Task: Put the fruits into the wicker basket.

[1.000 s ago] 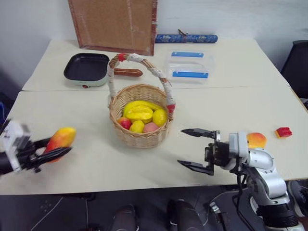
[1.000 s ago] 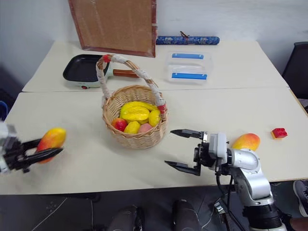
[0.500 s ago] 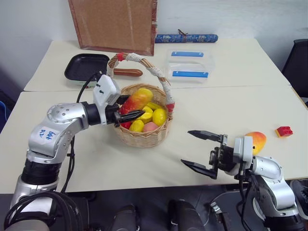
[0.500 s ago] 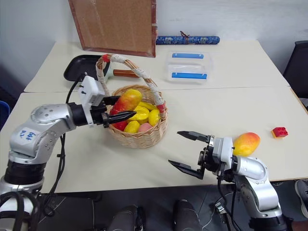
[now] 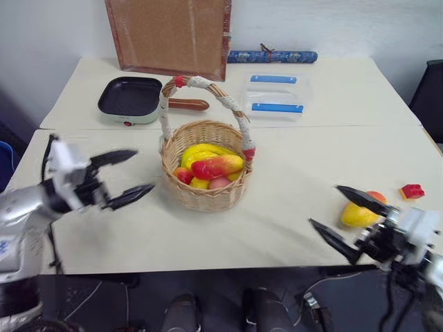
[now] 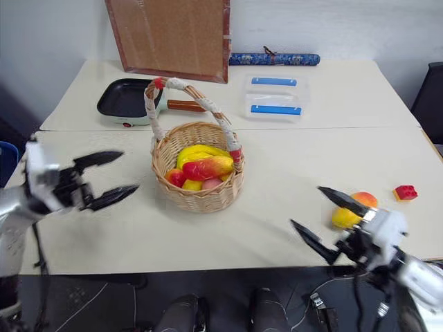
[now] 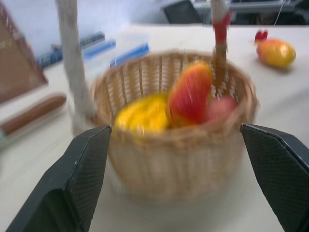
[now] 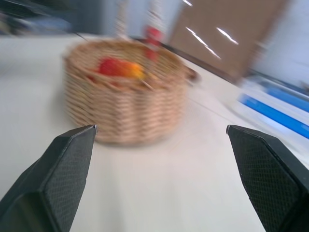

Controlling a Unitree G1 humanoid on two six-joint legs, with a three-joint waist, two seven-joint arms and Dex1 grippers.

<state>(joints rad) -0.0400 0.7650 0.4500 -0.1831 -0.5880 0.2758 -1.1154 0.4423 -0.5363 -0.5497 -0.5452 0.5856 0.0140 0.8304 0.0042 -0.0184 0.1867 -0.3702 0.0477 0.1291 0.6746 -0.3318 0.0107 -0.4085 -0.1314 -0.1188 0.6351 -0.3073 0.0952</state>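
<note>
1. On the near table, the wicker basket [image 5: 205, 166] stands upright with its cord-wrapped handle arching over it.
2. One mango [image 5: 217, 167] lies across the top of the heap inside the basket, resting on a yellow fruit [image 5: 201, 151], with smaller red, yellow and pink fruits beneath.
3. Left of the basket, the left gripper [image 5: 126, 177] hovers with its fingers spread wide and nothing between them.
4. The other mango [image 6: 351, 209] lies on the table well to the right of the basket, with a small red cube [image 5: 411, 191] further right.
5. The right gripper [image 6: 322, 220] has its fingers spread and empty, the upper finger crossing in front of that mango.
6. On the far table sit a black square pan [image 5: 129, 97], empty, and a clear lidded box [image 5: 277, 96] with blue clips.
</note>
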